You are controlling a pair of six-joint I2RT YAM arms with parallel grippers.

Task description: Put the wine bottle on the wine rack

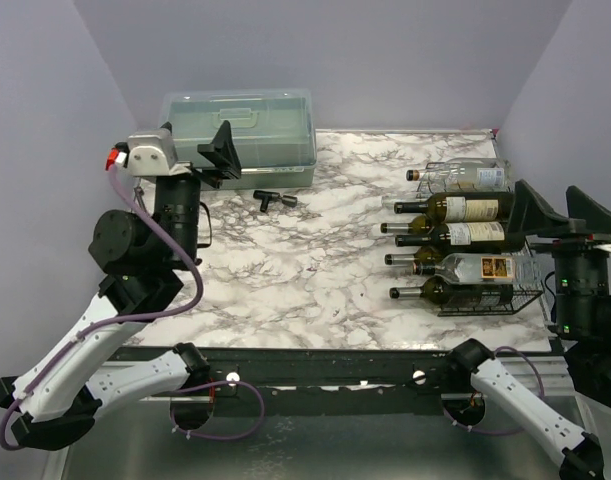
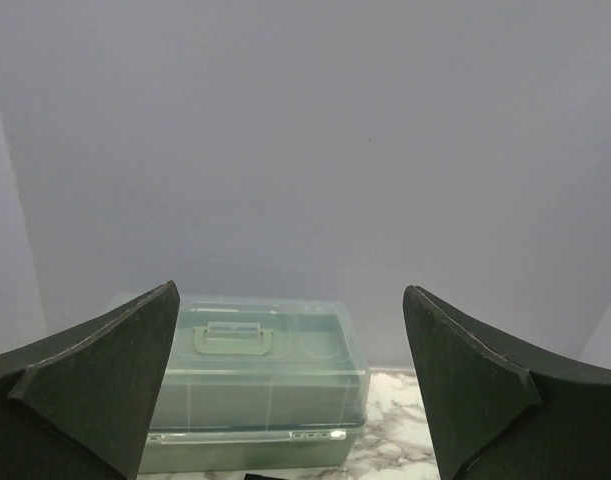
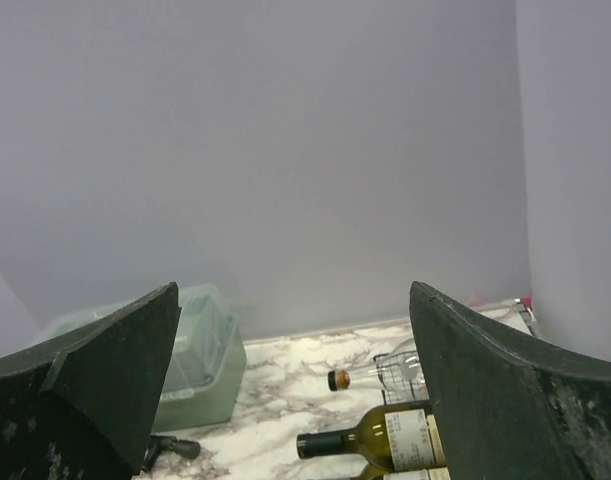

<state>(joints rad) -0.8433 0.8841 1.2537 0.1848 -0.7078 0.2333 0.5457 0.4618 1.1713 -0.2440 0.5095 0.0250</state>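
The black wire wine rack stands at the right of the marble table and holds several wine bottles lying with necks pointing left. The top bottles also show in the right wrist view. My right gripper is open and empty, raised beside the rack's right end. My left gripper is open and empty, raised at the far left in front of the plastic box. In each wrist view the two dark fingers stand wide apart with nothing between them.
A translucent grey-green plastic box with a handle sits at the back left; it also shows in the left wrist view. A small black T-shaped part lies on the table in front of it. Grey walls enclose the back and sides.
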